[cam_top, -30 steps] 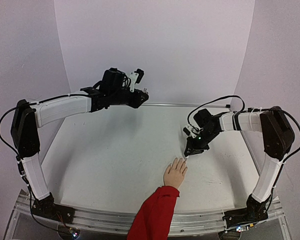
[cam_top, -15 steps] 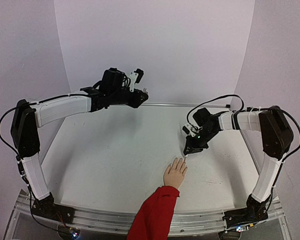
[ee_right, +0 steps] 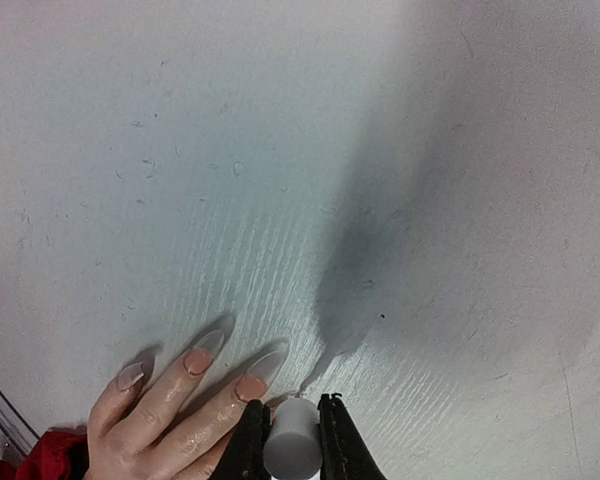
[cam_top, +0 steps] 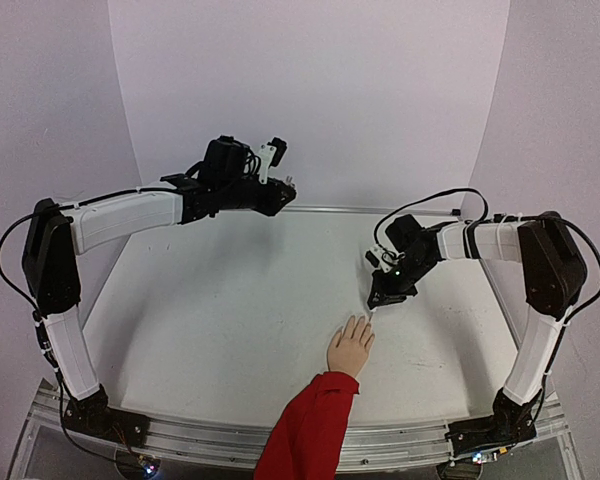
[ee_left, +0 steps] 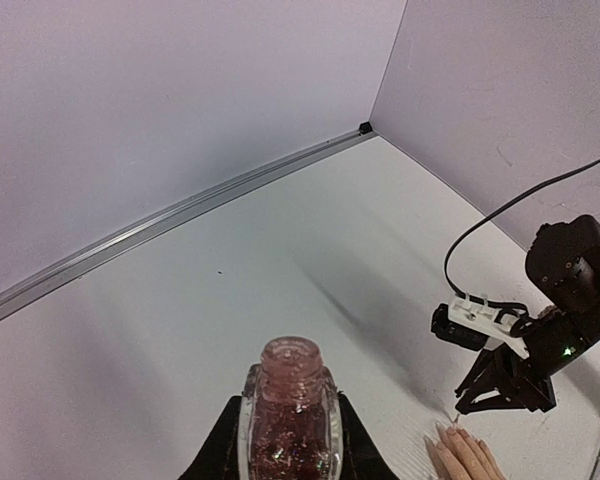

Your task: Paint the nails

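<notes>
The left end effector, raised near the back wall, is clamped on an uncapped bottle of glittery pink polish. The right end effector pinches a white brush cap just beside the nails of the mannequin hand, which lies palm-down on the white surface.

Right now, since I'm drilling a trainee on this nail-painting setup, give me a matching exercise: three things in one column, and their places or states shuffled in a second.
Things
1. polish bottle
2. white brush cap
3. mannequin hand

Places or states
A. flat on the table, red sleeve behind it
B. uncapped, clamped in the left gripper
C. clamped in the right gripper, close to the nails

Pairs: 1-B, 2-C, 3-A
</notes>
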Robot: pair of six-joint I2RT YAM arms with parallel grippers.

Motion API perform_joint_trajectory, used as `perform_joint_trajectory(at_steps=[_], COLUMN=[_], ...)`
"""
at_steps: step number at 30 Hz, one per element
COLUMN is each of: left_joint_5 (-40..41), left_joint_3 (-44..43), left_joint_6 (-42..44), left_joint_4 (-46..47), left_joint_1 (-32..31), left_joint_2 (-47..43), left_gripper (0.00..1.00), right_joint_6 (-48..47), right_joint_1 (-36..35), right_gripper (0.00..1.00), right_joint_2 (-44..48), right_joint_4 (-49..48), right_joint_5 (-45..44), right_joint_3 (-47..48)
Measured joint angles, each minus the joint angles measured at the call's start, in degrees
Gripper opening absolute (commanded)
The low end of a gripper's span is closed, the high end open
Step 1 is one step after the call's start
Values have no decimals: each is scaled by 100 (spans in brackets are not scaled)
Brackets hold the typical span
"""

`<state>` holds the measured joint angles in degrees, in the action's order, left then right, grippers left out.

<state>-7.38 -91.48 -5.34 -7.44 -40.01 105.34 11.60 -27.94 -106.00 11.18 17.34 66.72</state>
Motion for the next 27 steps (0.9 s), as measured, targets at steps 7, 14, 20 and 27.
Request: perform_joint_trajectory(at_steps=[7, 14, 20, 27], left_joint_5=[2, 50, 61, -258], left_joint_3=[0, 0, 0, 348], left_joint_6=[37, 90, 94, 101], left_joint_4=[0, 2, 0, 50], left_joint_1=[0, 0, 7, 9], left_joint_2=[2, 2, -7, -505], left_gripper=[0, 0, 0, 0], right_joint_6=[0, 0, 33, 83], right_joint_1=[0, 31, 105, 166], right_gripper=[0, 0, 0, 0], right_joint_2=[0, 149, 822, 1012], right_joint_4=[-7, -11, -24, -98], right_joint_5=[-94, -245, -299, -459], right_joint_3=[57, 46, 125, 723])
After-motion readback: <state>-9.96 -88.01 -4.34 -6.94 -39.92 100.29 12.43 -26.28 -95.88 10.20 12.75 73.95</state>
